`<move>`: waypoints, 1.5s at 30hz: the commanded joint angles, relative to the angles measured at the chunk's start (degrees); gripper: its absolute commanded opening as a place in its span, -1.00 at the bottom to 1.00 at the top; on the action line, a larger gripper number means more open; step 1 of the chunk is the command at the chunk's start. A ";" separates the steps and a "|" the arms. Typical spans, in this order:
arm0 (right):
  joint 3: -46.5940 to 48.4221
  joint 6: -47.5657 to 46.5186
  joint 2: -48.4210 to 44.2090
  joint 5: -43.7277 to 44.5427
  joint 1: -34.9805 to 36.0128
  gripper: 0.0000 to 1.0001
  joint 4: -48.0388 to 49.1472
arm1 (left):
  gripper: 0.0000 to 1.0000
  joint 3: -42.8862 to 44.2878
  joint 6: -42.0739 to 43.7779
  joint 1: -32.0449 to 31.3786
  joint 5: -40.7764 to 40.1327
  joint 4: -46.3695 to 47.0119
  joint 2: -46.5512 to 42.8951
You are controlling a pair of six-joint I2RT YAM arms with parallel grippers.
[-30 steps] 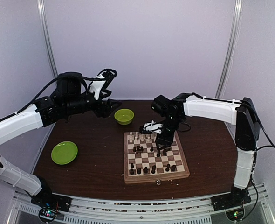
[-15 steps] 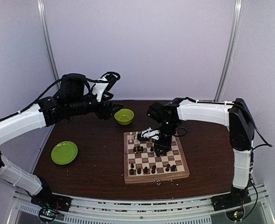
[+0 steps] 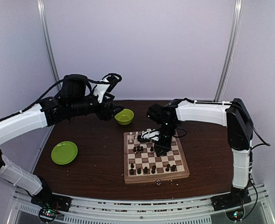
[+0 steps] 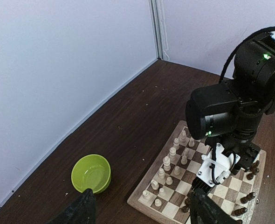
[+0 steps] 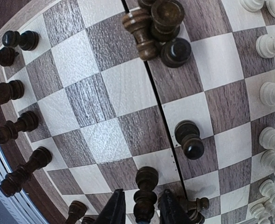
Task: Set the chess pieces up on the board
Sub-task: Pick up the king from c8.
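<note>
The board lies right of the table's middle. Cream pieces fill its far rows. Dark pieces stand along its near rows, with a small cluster mid-board. My right gripper points down at the board. In the right wrist view its fingers stand close on both sides of an upright dark piece, with a thin gap on the left. My left gripper hangs open and empty, high above the table near the bowl.
A lime-green bowl sits just beyond the board's far left corner. A lime-green plate lies at the left. Pale crumbs dot the table in front of the board. A dark piece lies tipped beside the right fingers.
My right gripper has moved down onto the board, and its jaws have narrowed around a dark piece. The left arm has barely moved and is still open.
</note>
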 commanded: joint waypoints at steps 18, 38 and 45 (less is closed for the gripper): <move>0.51 0.08 -1.15 0.05 0.45 -0.79 -0.13 | 0.39 2.11 -0.36 0.35 1.85 0.08 1.18; -15.17 -6.09 -20.29 -4.39 1.28 -0.27 2.13 | 0.39 2.99 -0.31 0.37 2.93 -1.00 1.76; -17.63 -8.59 -20.08 -4.22 3.64 -0.22 1.82 | 0.39 3.07 -0.58 0.32 3.85 -1.00 1.98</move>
